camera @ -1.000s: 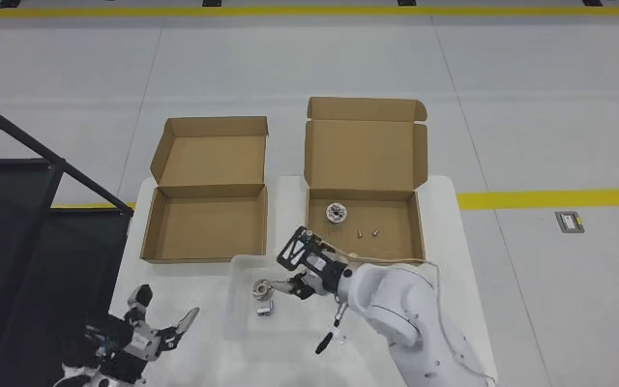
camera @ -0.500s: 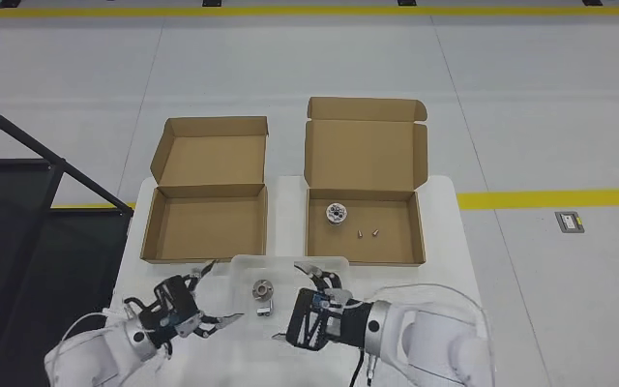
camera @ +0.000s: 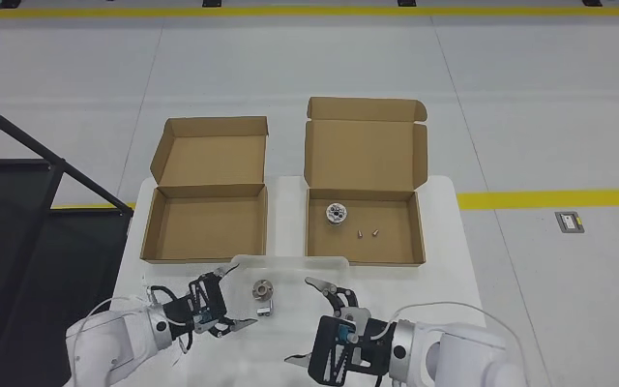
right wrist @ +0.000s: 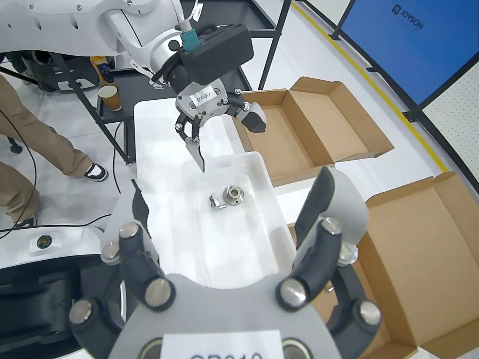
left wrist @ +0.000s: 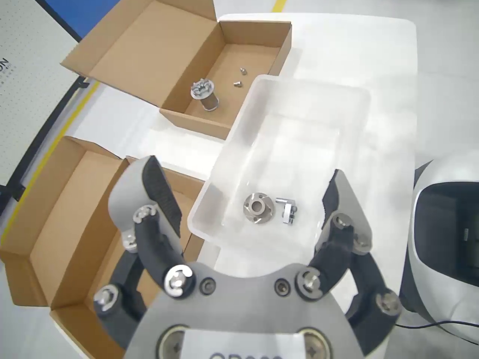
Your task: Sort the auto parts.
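Pale grey floor [camera: 242,68] with yellow lines [camera: 542,199] surrounds a white table [camera: 447,232]; blue panels [right wrist: 411,39] and a black rack [right wrist: 277,31] stand nearby.

label [right wrist: 204,95] on left end effector [right wrist: 229,144] | logo [right wrist: 408,17] on blue panel [right wrist: 434,61] | wording not transcribed

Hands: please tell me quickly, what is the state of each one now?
Left hand: open, holding nothing.
Right hand: open, holding nothing.
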{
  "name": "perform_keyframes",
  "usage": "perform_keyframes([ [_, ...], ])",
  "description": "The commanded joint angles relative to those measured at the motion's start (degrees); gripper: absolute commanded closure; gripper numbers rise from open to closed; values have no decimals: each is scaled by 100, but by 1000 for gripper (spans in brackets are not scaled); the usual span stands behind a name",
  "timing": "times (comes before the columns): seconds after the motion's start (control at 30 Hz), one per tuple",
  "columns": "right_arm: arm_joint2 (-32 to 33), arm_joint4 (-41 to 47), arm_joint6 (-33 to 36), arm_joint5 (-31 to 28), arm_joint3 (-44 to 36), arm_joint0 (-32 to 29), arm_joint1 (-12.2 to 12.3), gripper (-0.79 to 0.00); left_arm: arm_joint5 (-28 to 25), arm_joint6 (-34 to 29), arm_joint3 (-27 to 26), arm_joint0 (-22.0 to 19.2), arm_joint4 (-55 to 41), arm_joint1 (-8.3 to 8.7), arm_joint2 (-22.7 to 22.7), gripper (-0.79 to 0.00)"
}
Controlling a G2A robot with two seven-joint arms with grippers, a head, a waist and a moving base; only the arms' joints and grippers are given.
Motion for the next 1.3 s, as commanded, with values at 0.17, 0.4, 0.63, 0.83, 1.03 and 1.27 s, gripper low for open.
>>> perform_keyframes([
  [0.17,0,0,-1,-1,0,0,0,-785,86,-323,115,-103,380,0,438,-785],
  [0.4,0,0,-1,-1,0,0,0,-785,0,-912,514,-776,736,107,1319,-785],
  [0.63,0,0,-1,-1,0,0,0,-785,0,-1438,909,-1731,703,439,2302,-785],
  [0.83,0,0,-1,-1,0,0,0,-785,0,-1701,1069,-2088,504,589,2688,-785],
  [1.03,0,0,-1,-1,0,0,0,-785,0,-1701,1069,-2088,504,589,2688,-785],
  [1.27,0,0,-1,-1,0,0,0,-785,0,-1819,1220,-2158,518,547,2976,-785],
])
